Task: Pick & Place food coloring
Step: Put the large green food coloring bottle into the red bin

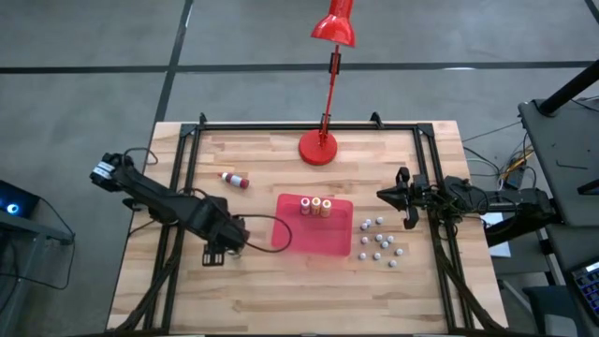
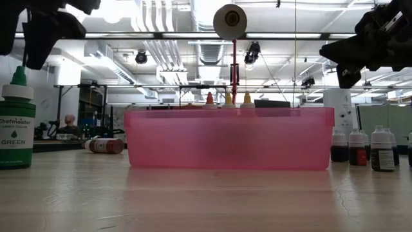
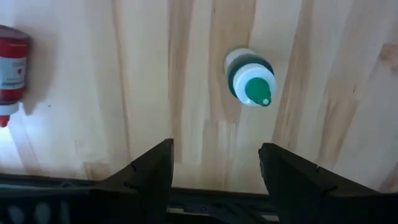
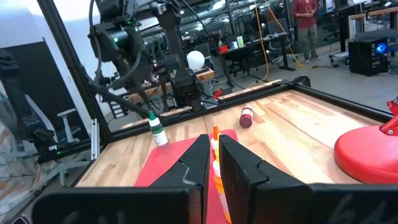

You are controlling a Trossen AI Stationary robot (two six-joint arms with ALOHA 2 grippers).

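A green-capped food coloring bottle [image 3: 250,78] stands upright on its base on the wood table [image 1: 281,300], left of the red tray [image 1: 314,239]. My left gripper [image 3: 214,168] hangs open above it, pointing down, with nothing between its fingers; the bottle lies just beyond the fingertips. In the high view the arm hides this bottle. Three food coloring bottles [image 1: 316,206] stand in the tray's far part. A red-capped bottle [image 1: 234,179] lies on its side farther back. My right gripper [image 1: 393,197] waits shut at the table's right, pointing level toward the tray.
A red desk lamp [image 1: 318,147] stands at the far middle. Several small dark bottles with white caps [image 1: 379,241] stand right of the tray. A black frame [image 1: 187,140] runs along the table's sides and far edge.
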